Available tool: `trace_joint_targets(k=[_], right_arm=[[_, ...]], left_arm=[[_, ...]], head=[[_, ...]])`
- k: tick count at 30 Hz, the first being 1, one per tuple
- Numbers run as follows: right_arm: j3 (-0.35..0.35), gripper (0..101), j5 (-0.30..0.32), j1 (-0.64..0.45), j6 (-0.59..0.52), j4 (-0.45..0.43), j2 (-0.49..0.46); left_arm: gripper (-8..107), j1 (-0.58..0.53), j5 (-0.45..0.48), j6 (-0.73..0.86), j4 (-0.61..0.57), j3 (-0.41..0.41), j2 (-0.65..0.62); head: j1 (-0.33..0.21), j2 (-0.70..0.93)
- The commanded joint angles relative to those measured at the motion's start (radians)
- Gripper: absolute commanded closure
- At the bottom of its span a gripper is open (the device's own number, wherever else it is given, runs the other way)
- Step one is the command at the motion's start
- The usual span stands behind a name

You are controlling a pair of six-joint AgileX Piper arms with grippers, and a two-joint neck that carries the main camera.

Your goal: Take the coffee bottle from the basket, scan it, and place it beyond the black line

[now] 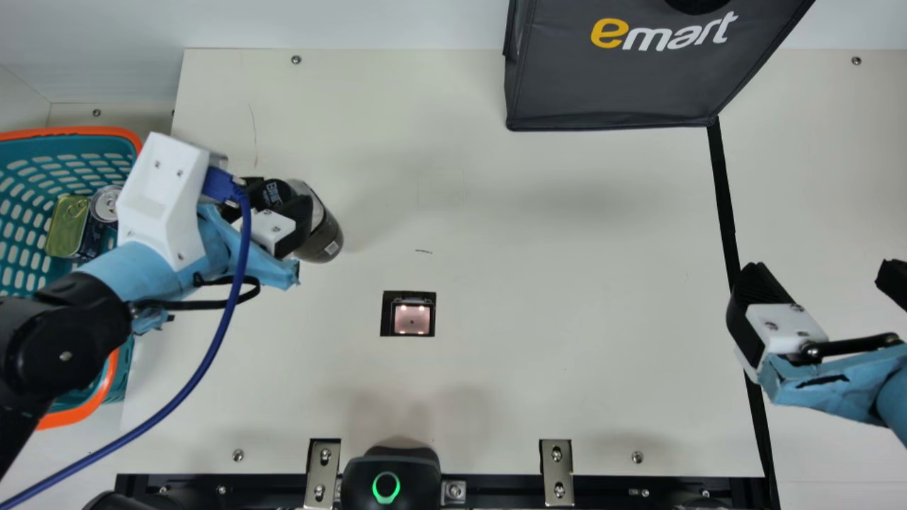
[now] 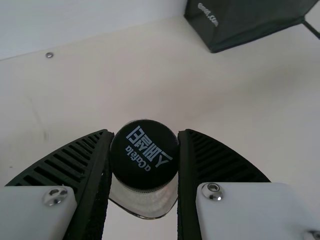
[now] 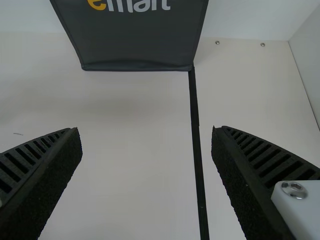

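in the main view, our left gripper (image 1: 273, 200) has its jaws clamped on the coffee bottle (image 1: 324, 239), at its black cap (image 2: 144, 155). we have the bottle outside the basket (image 1: 78, 131), between its rim and the scanner window (image 1: 412, 319), well apart from the black line (image 1: 724, 191). our right gripper (image 1: 822, 275), near that line, is empty, its jaws wide apart. the dark bag (image 1: 609, 85) stands beyond, at the line's far end.

A scanner (image 1: 412, 319), shopping basket (image 1: 78, 132) and store bag (image 1: 609, 85) suggest a mock shop checkout.
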Motion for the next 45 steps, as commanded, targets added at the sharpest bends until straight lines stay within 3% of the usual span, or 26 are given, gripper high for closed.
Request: trace_joint_targets(k=[1, 16, 45], right_arm=[[0.0, 10, 0.0, 0.0, 0.0, 0.0, 0.0], [0.0, 10, 0.0, 0.0, 0.0, 0.0, 0.0], [0.0, 10, 0.0, 0.0, 0.0, 0.0, 0.0]], left_arm=[[89, -0.007, 0.004, 0.042, -0.032, -0.005, -0.006], [89, -0.042, 0.05, 0.25, -0.197, -0.004, -0.04], [89, -0.109, 0.194, 0.48, -0.411, 0.083, -0.116]], head=[[-0.026, 0.002], [-0.026, 0.002], [-0.026, 0.002]])
